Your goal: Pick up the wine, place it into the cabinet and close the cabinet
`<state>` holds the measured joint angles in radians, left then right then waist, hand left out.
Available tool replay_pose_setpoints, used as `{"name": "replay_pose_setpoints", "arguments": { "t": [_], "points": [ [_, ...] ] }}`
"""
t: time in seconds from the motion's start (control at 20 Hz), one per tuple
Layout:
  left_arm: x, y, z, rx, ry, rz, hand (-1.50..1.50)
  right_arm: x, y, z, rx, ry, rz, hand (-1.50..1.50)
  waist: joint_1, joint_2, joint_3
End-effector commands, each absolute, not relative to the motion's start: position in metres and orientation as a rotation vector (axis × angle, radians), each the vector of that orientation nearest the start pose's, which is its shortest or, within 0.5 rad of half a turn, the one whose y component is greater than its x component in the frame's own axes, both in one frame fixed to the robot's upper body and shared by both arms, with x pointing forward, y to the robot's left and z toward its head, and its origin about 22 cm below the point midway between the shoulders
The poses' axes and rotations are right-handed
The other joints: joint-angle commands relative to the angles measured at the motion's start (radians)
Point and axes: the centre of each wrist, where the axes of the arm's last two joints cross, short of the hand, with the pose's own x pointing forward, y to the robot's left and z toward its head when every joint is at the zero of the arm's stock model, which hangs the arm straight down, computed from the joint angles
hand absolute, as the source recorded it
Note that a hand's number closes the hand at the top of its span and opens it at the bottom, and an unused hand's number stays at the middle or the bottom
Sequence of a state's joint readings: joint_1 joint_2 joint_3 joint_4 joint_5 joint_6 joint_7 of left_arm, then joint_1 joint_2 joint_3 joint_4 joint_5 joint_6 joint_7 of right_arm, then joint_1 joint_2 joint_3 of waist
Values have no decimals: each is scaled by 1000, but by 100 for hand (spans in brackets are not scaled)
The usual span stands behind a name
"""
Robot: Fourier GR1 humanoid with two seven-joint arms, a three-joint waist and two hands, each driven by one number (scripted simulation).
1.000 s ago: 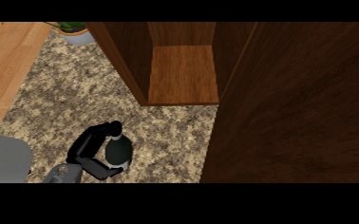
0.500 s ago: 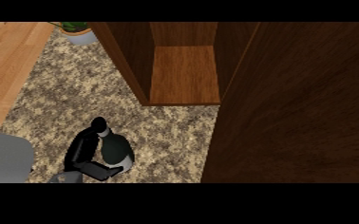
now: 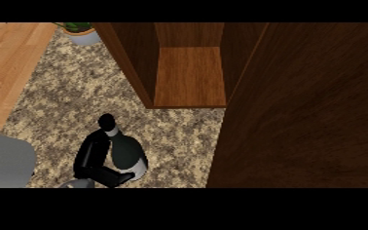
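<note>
Wine (image 3: 123, 148) shifted slightly right — left hand (image 3: 93, 158) curled round it, base hidden.

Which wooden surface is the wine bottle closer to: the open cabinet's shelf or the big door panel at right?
The open cabinet's shelf. The wine bottle, held in the left hand, sits level with the door's lower edge; the cabinet shelf lies just up the speckled counter.

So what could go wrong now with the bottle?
The left hand curls round the wine bottle low on the counter, and the cabinet shelf sits just beyond, so the bottle might bump the shelf's front edge going in. The open door stands close on the right, so the bottle could knock it too.
</note>
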<state>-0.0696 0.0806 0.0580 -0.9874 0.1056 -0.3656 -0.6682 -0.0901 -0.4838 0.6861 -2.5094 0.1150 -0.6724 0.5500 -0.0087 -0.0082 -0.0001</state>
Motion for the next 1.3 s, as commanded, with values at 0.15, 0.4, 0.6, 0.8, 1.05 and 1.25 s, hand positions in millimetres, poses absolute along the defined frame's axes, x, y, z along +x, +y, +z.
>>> {"name": "replay_pose_setpoints", "arguments": {
  "t": [0.15,0.4,0.6,0.8,1.05,1.25],
  "points": [
    [223,242,-78,-394,-1749,-27,150,77,-181,215,212,-1949,126,-150,3,0,0],
    [217,204,-61,-440,-1723,-35,150,74,-177,203,200,-1939,118,-150,-2,0,0],
    [209,177,-50,-380,-1763,-42,150,71,-176,206,209,-1945,102,-150,-11,-3,-1],
    [230,162,-21,-347,-1790,-50,150,75,-179,211,192,-1947,144,-150,-6,1,-1],
    [244,159,-4,-252,-1829,-19,150,69,-180,207,194,-1930,108,-150,-12,1,-1],
    [265,163,-17,-186,-1828,-37,150,62,-184,208,217,-1938,136,-150,-23,2,0]
  ]
}}
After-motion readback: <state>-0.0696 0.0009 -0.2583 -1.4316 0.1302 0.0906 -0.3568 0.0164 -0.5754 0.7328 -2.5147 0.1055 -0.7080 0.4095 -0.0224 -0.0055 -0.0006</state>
